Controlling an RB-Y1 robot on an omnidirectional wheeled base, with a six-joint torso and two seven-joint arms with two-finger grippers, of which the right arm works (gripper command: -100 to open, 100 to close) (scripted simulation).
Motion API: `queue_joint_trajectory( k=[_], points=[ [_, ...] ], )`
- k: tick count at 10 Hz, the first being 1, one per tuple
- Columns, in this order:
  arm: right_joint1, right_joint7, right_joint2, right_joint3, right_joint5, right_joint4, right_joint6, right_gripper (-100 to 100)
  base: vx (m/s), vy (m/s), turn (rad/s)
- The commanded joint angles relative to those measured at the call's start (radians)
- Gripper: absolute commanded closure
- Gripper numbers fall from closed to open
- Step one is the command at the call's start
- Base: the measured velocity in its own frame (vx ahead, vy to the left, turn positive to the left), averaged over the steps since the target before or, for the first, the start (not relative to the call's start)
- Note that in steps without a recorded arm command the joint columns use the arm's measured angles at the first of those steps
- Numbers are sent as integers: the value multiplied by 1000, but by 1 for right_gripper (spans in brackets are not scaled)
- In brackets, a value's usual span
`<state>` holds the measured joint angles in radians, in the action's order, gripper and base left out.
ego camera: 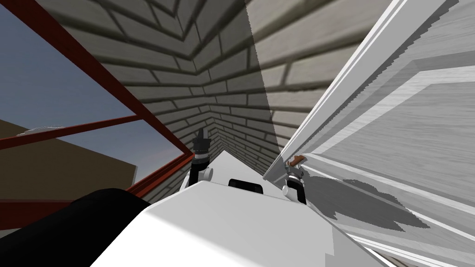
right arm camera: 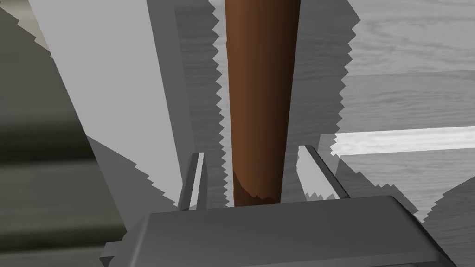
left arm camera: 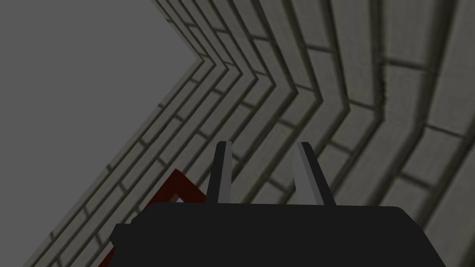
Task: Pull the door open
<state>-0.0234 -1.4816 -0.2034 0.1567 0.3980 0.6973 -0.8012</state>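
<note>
The door (ego camera: 394, 125) is a pale grey panelled leaf at my right, with its white frame (ego camera: 334, 88) beside it. Its brown lever handle (ego camera: 296, 161) juts out just above my right gripper (ego camera: 293, 172). In the right wrist view the handle (right arm camera: 259, 102) runs up between the two fingers of the right gripper (right arm camera: 257, 178). The fingers (right arm camera: 194, 181) straddle it, open, with a gap showing on both sides. My left gripper (ego camera: 201, 138) is raised in front of the brick wall corner, open and holding nothing (left arm camera: 265, 174).
A grey brick wall (ego camera: 222, 83) forms a corner straight ahead, close to both arms. At my left is a red-framed window (ego camera: 116, 104). The door leaf bears my arm's shadow (ego camera: 366, 204) on its lower panel.
</note>
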Motion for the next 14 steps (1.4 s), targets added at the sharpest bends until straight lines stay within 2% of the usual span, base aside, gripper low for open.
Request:
queue_joint_trajectory(
  k=[1,5,14],
  points=[
    [0,1,0,0,0,2,2,100,-10,-7,-7],
    [0,1,0,0,0,2,2,100,-2,-1,3],
    [28,-97,-43,-95,-54,27,-2,100,-190,-12,82]
  ],
)
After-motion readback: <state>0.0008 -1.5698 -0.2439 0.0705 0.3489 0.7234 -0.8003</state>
